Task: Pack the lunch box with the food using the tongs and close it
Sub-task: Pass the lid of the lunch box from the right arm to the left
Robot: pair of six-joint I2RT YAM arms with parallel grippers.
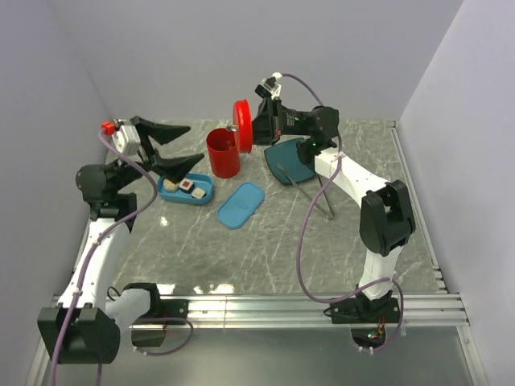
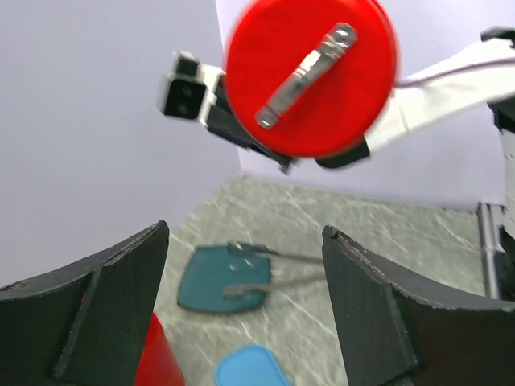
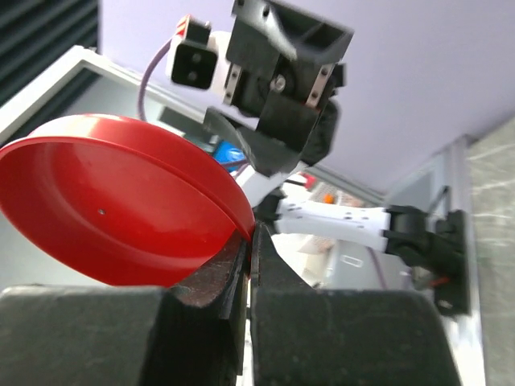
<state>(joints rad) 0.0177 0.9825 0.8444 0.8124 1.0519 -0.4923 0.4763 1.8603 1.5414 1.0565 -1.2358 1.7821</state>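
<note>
The light-blue lunch box sits at the left of the table with food inside, small white and beige pieces. Its flat blue lid lies to the right of it on the table. The silver tongs lie with their tips on a dark teal plate. My left gripper hangs open and empty above the lunch box. My right gripper is shut on the rim of a round red lid, held up on edge.
A red cup stands open between the lunch box and the teal plate, just below the raised red lid. Walls close off the table's left, back and right sides.
</note>
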